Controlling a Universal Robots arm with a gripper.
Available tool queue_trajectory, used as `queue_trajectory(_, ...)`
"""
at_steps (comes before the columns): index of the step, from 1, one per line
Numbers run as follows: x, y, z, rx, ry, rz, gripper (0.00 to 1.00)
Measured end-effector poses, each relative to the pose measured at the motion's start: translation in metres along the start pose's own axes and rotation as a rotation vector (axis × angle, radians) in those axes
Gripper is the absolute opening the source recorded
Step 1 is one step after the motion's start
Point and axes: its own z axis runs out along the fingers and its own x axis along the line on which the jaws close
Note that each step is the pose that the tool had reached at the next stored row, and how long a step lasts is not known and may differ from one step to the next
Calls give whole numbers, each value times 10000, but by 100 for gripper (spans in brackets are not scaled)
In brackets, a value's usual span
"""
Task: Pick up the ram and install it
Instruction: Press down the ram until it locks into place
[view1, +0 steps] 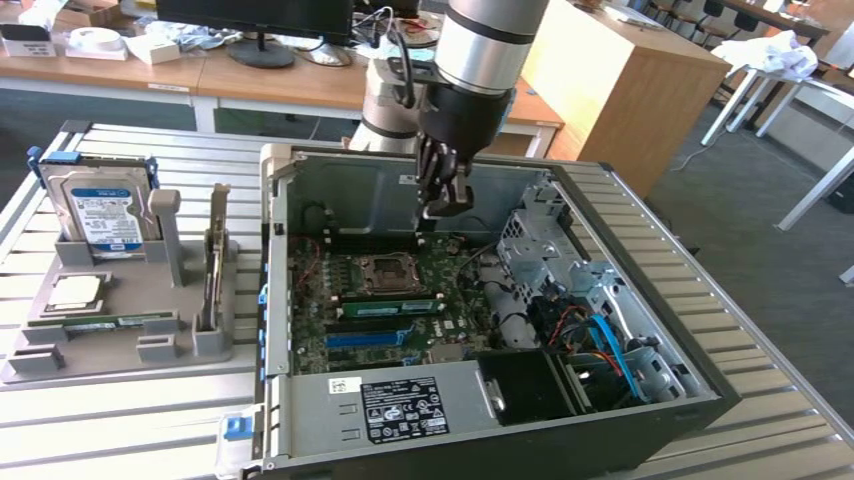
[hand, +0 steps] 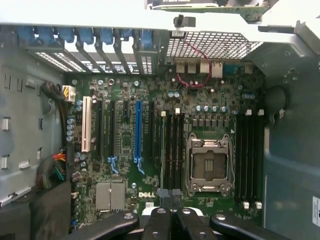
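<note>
A ram (view1: 390, 306), a long green strip with black chips, sits seated in a slot on the motherboard (view1: 350, 335) inside the open computer case, just in front of the processor socket (view1: 388, 270). In the wrist view that ram (hand: 163, 150) shows edge-on in the slot beside the socket (hand: 209, 167). My gripper (view1: 445, 208) hangs above the board near the case's back wall, well clear of the strip. Its fingers (hand: 170, 194) are shut together with nothing between them.
The case walls (view1: 280, 260) and a drive cage (view1: 534, 250) ring the board. At the exterior view's left a grey holder (view1: 160, 345) carries a hard drive (view1: 100, 215), a square processor chip (view1: 76, 292), a flat green strip (view1: 120, 323) and an upright thin card (view1: 218, 250).
</note>
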Motion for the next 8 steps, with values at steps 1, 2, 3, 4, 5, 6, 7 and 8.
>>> queue_trajectory(1, 0, -11, 0, 0, 1, 0, 10)
queue_trajectory(2, 0, -19, 0, 0, 0, 1, 10)
queue_trajectory(3, 0, -24, 0, 1, 0, 0, 10)
queue_trajectory(4, 0, -23, 0, 0, -1, 1, 10)
queue_trajectory(5, 0, -23, 0, 0, -1, 1, 10)
queue_trajectory(6, 0, -24, -1, 0, 0, 1, 10)
queue_trajectory(7, 0, -24, -1, 0, 0, 0, 10)
queue_trajectory(8, 0, -24, 0, 0, 0, 1, 10)
